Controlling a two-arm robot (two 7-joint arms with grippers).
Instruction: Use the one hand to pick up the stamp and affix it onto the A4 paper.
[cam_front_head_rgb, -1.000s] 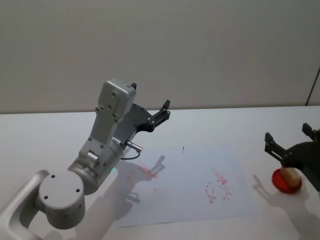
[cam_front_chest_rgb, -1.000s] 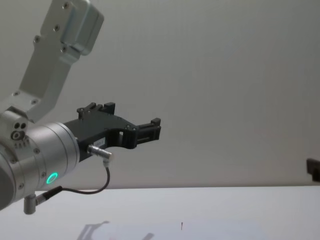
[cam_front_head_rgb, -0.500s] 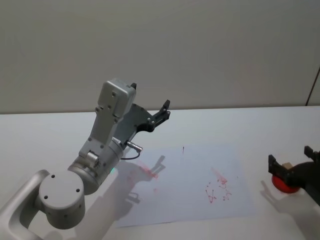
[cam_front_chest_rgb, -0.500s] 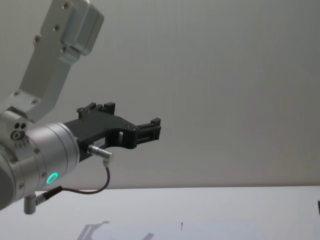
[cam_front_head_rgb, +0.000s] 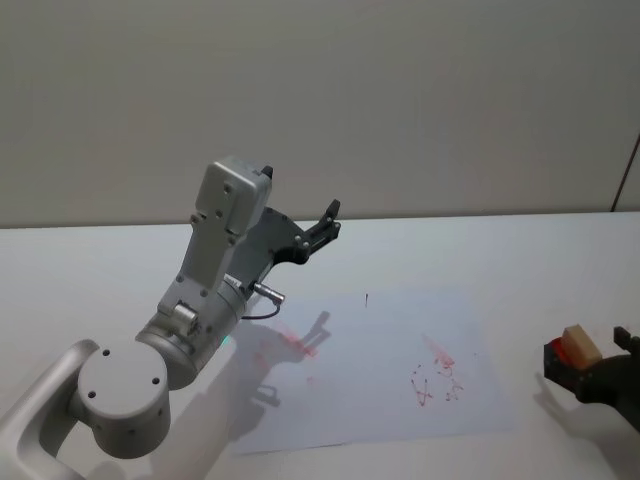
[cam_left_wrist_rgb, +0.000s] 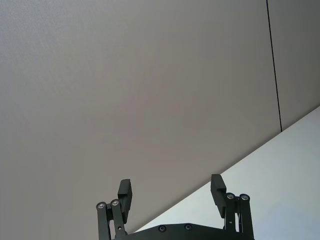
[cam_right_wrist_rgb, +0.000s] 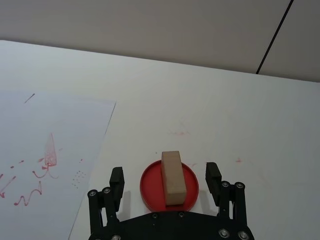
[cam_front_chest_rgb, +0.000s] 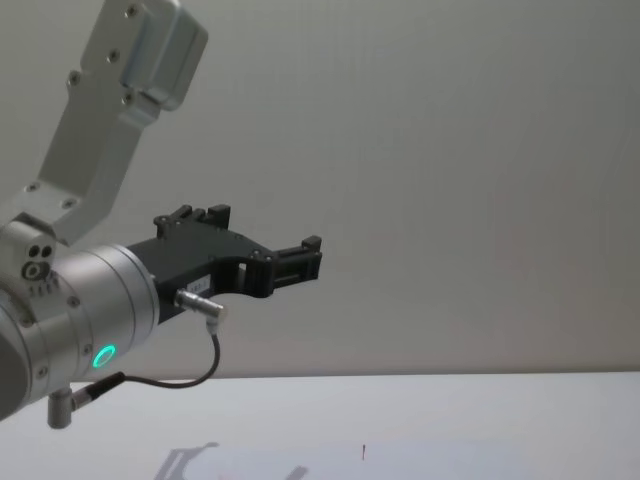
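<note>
The stamp (cam_right_wrist_rgb: 172, 176), a light wooden block, stands on a round red ink pad (cam_right_wrist_rgb: 150, 192) at the table's right, just beyond the A4 paper's right edge. My right gripper (cam_right_wrist_rgb: 165, 177) is open, one finger on each side of the stamp and a gap on both. In the head view the stamp (cam_front_head_rgb: 580, 345) pokes up between the dark fingers of the right gripper (cam_front_head_rgb: 592, 354). The A4 paper (cam_front_head_rgb: 370, 360) lies flat mid-table, with red marks on it. My left gripper (cam_front_head_rgb: 325, 225) is held high over the table's far left, open and holding nothing.
The left arm's big silver joints (cam_front_head_rgb: 190, 330) fill the near left, above the paper's left end. Bare white table (cam_right_wrist_rgb: 210, 100) stretches beyond the pad to the wall.
The right gripper has come down, from above the pad to astride the stamp. Stamp, pad and left arm have stayed put.
</note>
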